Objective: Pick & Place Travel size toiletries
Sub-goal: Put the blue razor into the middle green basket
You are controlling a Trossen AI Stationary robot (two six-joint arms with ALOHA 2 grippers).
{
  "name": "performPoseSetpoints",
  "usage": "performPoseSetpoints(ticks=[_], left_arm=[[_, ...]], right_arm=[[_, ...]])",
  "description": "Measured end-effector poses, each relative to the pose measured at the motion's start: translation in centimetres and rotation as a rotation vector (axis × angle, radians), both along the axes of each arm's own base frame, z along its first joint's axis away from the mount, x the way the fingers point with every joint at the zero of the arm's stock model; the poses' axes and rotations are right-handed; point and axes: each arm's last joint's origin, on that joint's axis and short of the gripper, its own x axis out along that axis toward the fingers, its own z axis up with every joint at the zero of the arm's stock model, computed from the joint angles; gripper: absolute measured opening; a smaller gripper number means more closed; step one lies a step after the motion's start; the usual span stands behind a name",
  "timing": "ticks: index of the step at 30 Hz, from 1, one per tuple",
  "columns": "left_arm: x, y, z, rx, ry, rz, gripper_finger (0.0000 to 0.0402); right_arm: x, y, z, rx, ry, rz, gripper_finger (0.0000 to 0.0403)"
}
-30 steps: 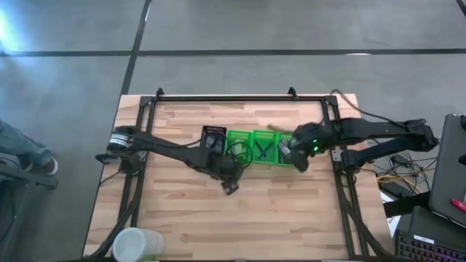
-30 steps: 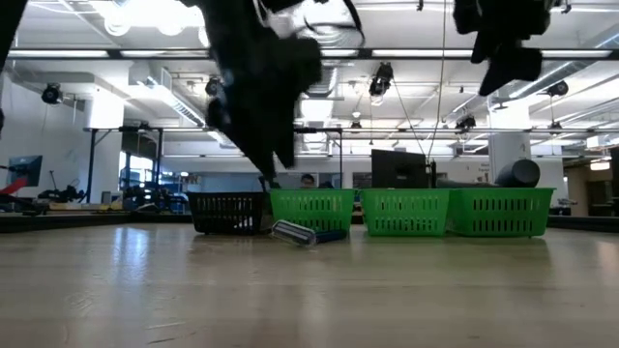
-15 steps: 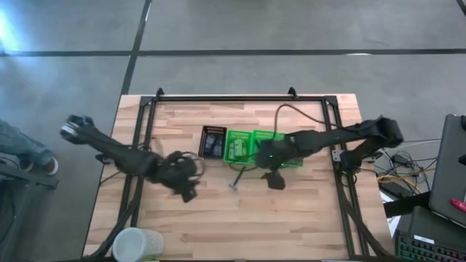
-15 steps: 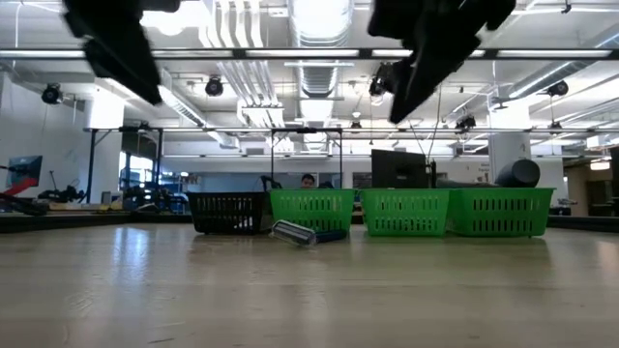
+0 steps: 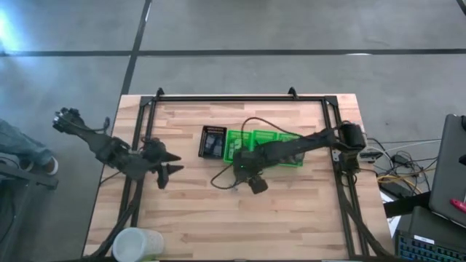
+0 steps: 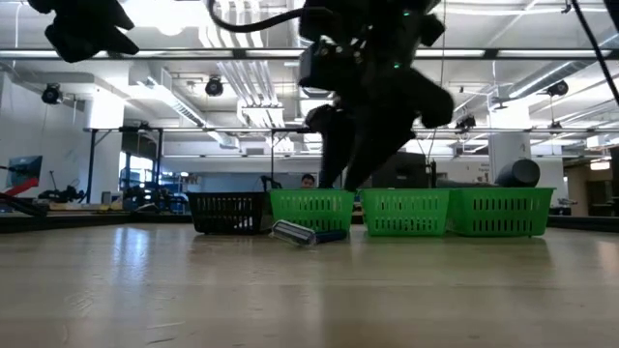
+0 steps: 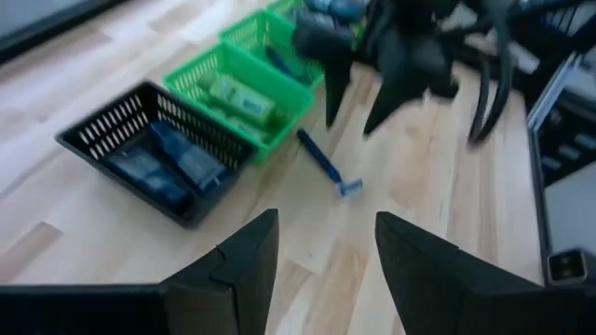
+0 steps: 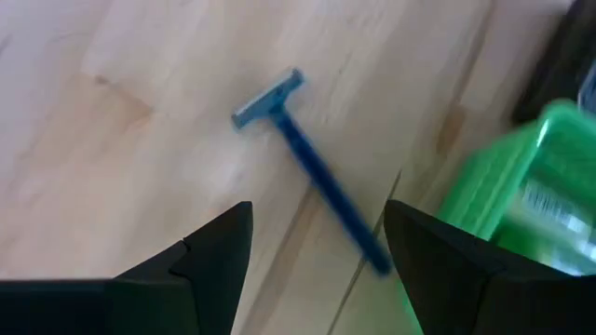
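Row of trays along table (image 5: 291, 218) middle: slotted tray (image 5: 212, 142) leftmost, three basket trays (image 5: 234, 143) to its right. Packets (image 7: 163, 163) inside slotted tray; small tubes (image 7: 233, 93) inside neighbouring basket tray. Razor (image 8: 307, 167) flat on tabletop just before that basket tray, beneath right gripper (image 5: 256, 182). Left gripper (image 5: 169, 164) well apart, near left table edge. Cup (image 5: 138, 244) at near-left corner.

We count one blue razor (image 8: 312, 177) loose on the table (image 5: 291, 218); one black basket (image 7: 140, 154); three green baskets (image 6: 406, 213) in the low view; two dark packets (image 7: 168, 167) in the black basket; two grippers.
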Motion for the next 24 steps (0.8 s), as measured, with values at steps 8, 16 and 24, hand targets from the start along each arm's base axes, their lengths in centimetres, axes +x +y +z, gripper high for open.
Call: performPoseSetpoints(ticks=[8,16,24], left_arm=[[-1.6,1.1,0.9,0.014,-0.084,0.02,0.0186],[-1.9,1.3,1.0,0.051,-0.088,-0.006,0.0186],[-1.9,1.3,1.0,0.062,-0.08,-0.01,0.0186]], right_arm=[[3.4,0.4,-2.3,-0.036,0.069,0.048,0.0216],[3.9,1.0,-4.5,-0.056,0.144,0.099,0.0193],[3.8,1.0,-4.8,-0.054,0.156,0.105,0.0149]])
